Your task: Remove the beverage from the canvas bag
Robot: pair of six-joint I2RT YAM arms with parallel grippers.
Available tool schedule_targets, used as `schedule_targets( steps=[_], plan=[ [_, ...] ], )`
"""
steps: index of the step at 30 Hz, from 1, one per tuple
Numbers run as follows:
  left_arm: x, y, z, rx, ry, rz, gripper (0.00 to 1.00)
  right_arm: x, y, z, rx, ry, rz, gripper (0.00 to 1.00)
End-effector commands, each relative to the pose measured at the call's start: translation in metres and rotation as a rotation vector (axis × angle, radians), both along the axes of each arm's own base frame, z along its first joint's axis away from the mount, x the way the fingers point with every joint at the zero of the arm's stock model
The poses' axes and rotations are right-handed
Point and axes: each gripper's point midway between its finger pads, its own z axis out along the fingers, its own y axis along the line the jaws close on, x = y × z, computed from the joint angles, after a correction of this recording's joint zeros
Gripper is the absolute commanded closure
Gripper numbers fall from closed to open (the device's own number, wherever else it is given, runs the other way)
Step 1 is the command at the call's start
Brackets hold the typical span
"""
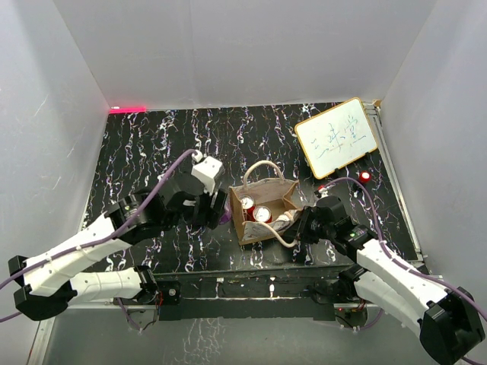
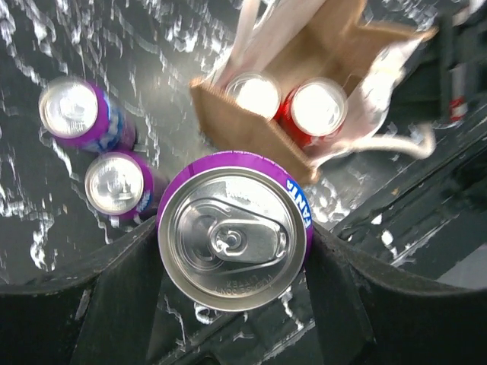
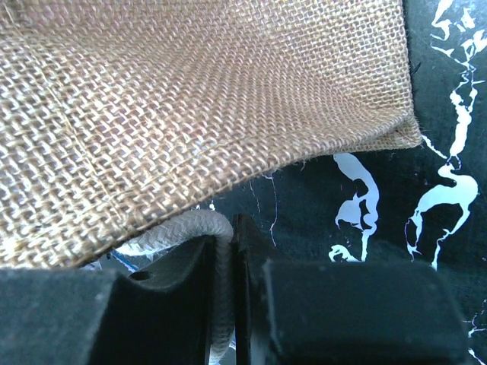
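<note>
Canvas bag (image 1: 243, 226) sits open w/ two red cans (image 2: 318, 108) inside. L claw (image 2: 232, 262) is clamped on a purple can (image 2: 234, 236). R claw (image 3: 226, 258) pinches the bag's rope handle (image 3: 190, 228).

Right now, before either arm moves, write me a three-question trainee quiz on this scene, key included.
1. True or false: the left fingers are empty.
2. Pick one: the right fingers pinch A) the cream handle of the canvas bag, B) a red can, C) the whiteboard.
3. In the left wrist view, how many free purple cans stand on the table?
Key: 1 false, they grip the held purple can; 2 A; 3 two.
</note>
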Motion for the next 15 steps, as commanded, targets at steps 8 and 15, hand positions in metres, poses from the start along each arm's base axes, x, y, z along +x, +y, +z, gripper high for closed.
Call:
schedule_targets(
  steps=[8,15],
  plan=[
    [-0.013,0.033,-0.087,-0.014,0.131,0.208,1.00,0.016,0.005,0.016,0.000,-0.082,0.018,0.86],
    [0.010,0.055,-0.117,-0.024,0.042,0.413,1.00,0.015,0.005,0.016,0.005,-0.083,0.016,0.86]
  ],
)
